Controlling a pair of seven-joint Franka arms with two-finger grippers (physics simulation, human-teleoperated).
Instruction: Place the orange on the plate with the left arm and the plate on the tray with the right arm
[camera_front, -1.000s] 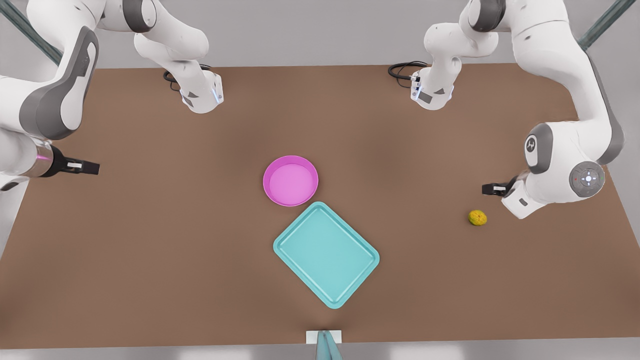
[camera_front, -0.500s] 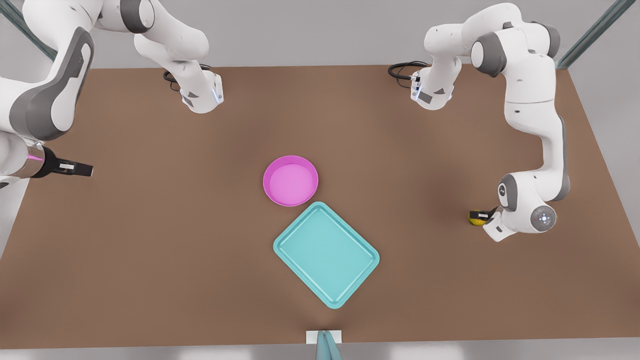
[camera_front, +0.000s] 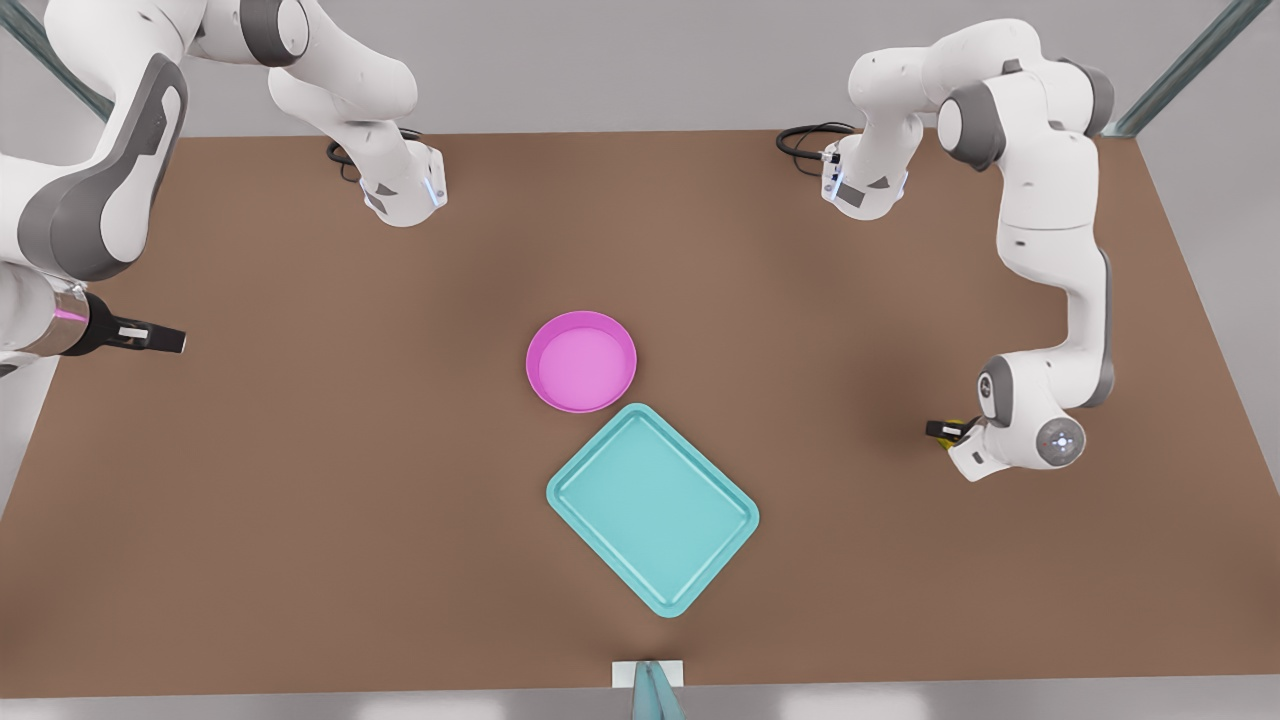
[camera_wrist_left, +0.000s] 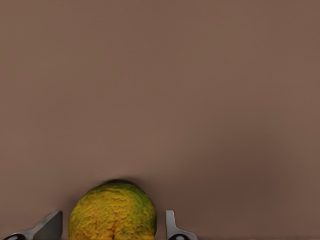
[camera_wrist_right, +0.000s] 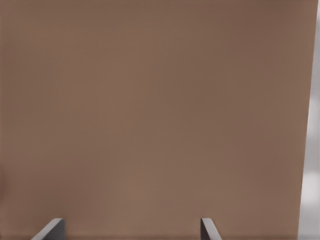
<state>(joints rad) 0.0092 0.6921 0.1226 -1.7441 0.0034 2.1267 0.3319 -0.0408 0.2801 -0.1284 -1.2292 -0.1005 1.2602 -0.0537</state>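
L gripper (camera_wrist_left: 114, 227) straddles orange (camera_wrist_left: 113, 212) | R gripper (camera_wrist_right: 132, 227) open, waiting

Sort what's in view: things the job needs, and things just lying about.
Job:
- orange, between the open fingers of the left gripper
- plate, pink, on the table
- tray, teal, beside the plate
- right gripper, open, waiting at the front view's left

Lying about:
- black cables at the table's far edge
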